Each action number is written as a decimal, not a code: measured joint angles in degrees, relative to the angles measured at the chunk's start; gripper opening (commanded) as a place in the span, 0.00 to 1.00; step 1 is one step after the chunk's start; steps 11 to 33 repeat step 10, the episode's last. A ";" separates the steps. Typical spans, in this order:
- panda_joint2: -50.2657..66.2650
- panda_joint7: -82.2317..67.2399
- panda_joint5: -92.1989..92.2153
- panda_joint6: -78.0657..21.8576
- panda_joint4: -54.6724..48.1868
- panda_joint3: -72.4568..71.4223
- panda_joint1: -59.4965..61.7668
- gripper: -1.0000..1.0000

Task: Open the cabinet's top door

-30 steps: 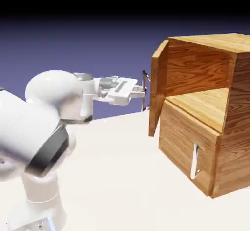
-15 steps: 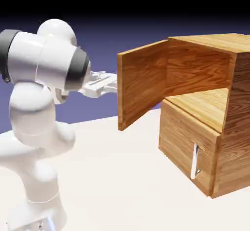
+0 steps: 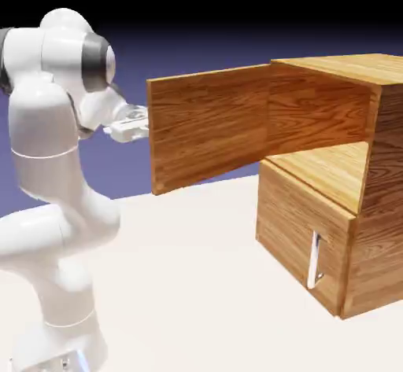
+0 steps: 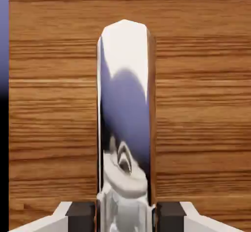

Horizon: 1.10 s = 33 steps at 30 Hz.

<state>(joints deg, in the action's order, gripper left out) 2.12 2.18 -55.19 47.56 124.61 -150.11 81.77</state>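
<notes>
Arm [image 3: 43,127] and gripper [image 3: 135,125] had moved farther toward the exterior view's left than we saw them half a second earlier, with the arm's upper part bent back above its base. To their right, the top door [image 3: 208,127] had followed: its free edge stood farther left than before, and we saw more of its wood-grain inner face, swung wide from the cabinet [image 3: 386,205]. Farther right, the cabinet body and the lower door [image 3: 299,233] had kept their places, and that lower door stayed closed. In our hand view, the gripper's two dark pads [image 4: 81,216] were drawn in narrow around the top door's silver handle [image 4: 125,103], one on each side, so we had it gripped near the bottom of that view. As for edges, one edge of the top door's front ran down that view's left side, with a strip of backdrop beyond it. In the exterior view, from the left, pale table [image 3: 189,284] lay open between the arm's base and the cabinet, below the top door's bottom edge. The hinged edge met the cabinet at the far side of the upper opening, whose inside showed bare floor and wall, and the cabinet's near side wall bounded it on the right.
</notes>
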 measured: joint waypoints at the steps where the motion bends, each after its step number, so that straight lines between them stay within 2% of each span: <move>1: -2.01 -0.13 1.28 -0.43 -2.08 0.58 -0.48 0.00; 10: -18.60 -3.20 10.39 -5.54 -20.76 1.38 2.83 0.00; 33: -18.60 -3.20 10.39 -5.54 -20.76 1.38 2.83 0.00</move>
